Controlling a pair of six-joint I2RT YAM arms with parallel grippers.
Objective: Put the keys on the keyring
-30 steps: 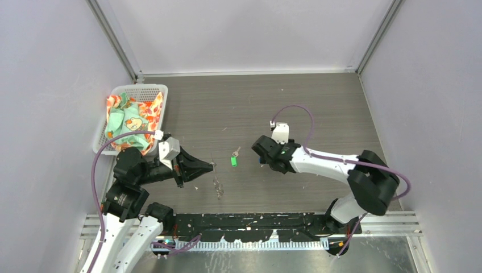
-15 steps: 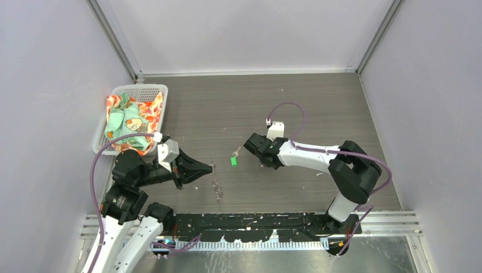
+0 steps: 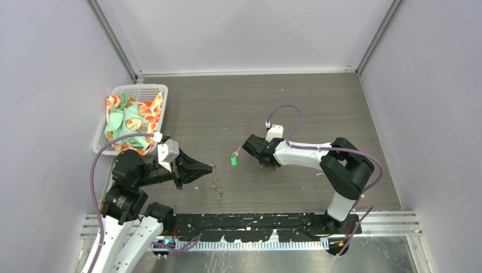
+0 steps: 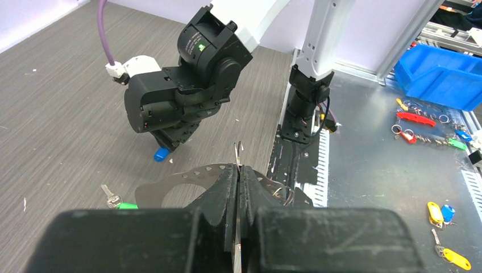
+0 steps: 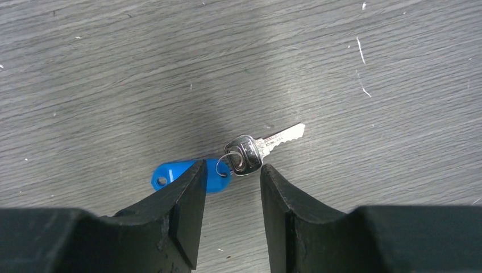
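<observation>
My left gripper (image 3: pixel 209 166) is shut on the keyring (image 3: pixel 216 185), a thin grey wire loop hanging below its tips. In the left wrist view the gripper (image 4: pixel 239 168) pinches the wire, and the ring's scalloped metal edge (image 4: pixel 187 175) curves to the left. The green-headed key (image 3: pixel 233 161) lies on the table between the arms; it also shows in the left wrist view (image 4: pixel 122 205). My right gripper (image 5: pixel 232 168) is open and low over the blue-headed key (image 5: pixel 170 174), whose silver blade (image 5: pixel 275 138) points right. The left fingertip overlaps the blue head. The blue head also shows under that gripper in the left wrist view (image 4: pixel 161 154).
A white basket (image 3: pixel 136 87) of coloured cloth stands at the back left. A black rail (image 3: pixel 256 222) runs along the near edge. On the metal shelf beyond it are a blue bin (image 4: pixel 437 68) and loose key tags (image 4: pixel 415 120).
My right gripper has moved down, towards the blue-headed key. My left arm and the keyring have not moved.
</observation>
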